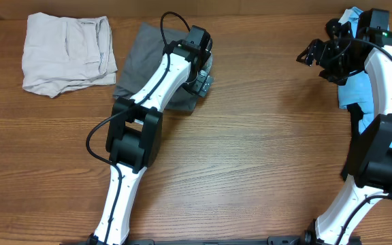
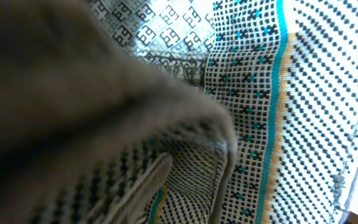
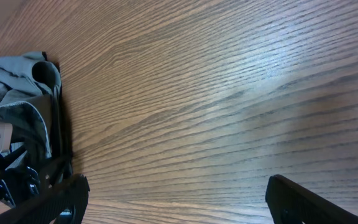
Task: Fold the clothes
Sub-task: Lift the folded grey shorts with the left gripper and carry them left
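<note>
Two hands show, and they stand differently. The left hand point(image 1: 203, 76) is down on the right edge of the grey shorts point(image 1: 138, 58); its fingers are wide apart, though the arm and cloth cover them from above. Its own wrist camera is filled with fabric: blurred grey shorts point(image 2: 55, 93) on the left, and a patterned lining point(image 2: 253, 93), white with dark dots and a teal stripe, on the right.

The right hand point(image 1: 313, 53) has its fingers wide apart with nothing between them; in the right wrist view the right hand point(image 3: 176, 199) shows one dark finger at each lower corner, with the wood of the table point(image 3: 229, 93) in the gap. The grey shorts point(image 3: 11, 93) lie well off to that hand's left, bunched beside the other arm's cables.

From overhead, the shorts lie at the far side of the table point(image 1: 250, 150), left of centre; a folded beige garment point(image 1: 63, 54) sits just beside them on the left. A light blue garment point(image 1: 351, 95) lies at the right edge, partly under the right arm, near that hand but not in it.
</note>
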